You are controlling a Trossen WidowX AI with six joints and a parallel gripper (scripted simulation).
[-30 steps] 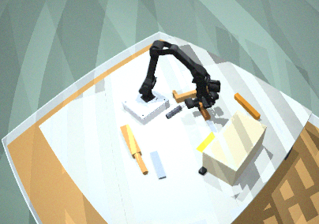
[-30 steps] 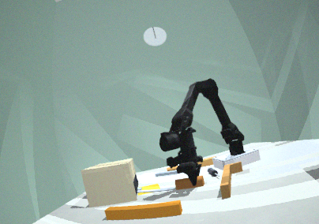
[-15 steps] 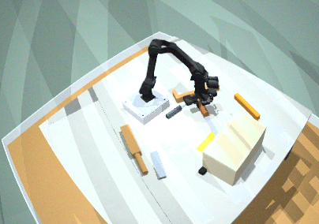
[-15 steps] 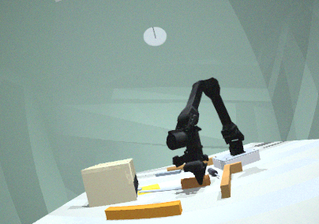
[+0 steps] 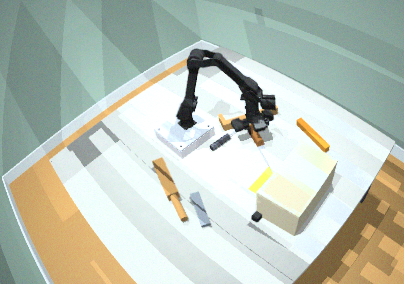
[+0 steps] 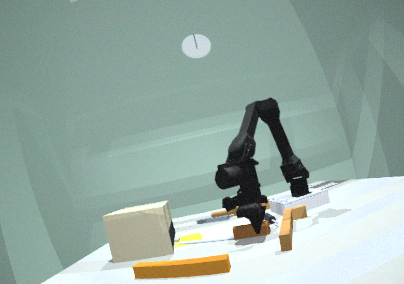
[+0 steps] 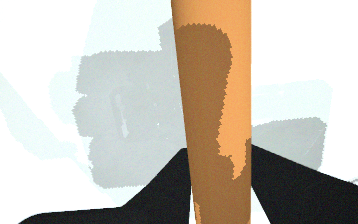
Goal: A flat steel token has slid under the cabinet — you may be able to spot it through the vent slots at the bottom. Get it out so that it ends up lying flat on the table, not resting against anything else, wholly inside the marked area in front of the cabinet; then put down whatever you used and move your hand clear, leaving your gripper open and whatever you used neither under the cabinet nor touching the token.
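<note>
My gripper (image 5: 256, 132) (image 6: 258, 229) (image 7: 214, 152) is shut on the brown handle (image 5: 259, 141) (image 6: 244, 231) (image 7: 215, 90) of a thin-rod tool, low over the table. Its thin pale rod (image 5: 265, 159) (image 6: 210, 242) runs from the handle toward the cabinet (image 5: 295, 192) (image 6: 137, 235); its far end is close to the cabinet's front, and I cannot tell whether it goes underneath. The yellow marked area (image 5: 260, 180) (image 6: 192, 238) lies in front of the cabinet, beside the rod. The steel token cannot be made out in any view, nor can the vent slots.
An orange bar (image 5: 313, 134) (image 6: 182, 267) lies beside the cabinet. An angled orange piece (image 5: 225, 122) (image 6: 286, 232) and a dark-handled tool (image 5: 220, 141) lie near the arm's base. A wooden paddle-shaped piece (image 5: 166, 181), a grey-blue strip (image 5: 200, 210) and a small black block (image 5: 256, 216) are across the table.
</note>
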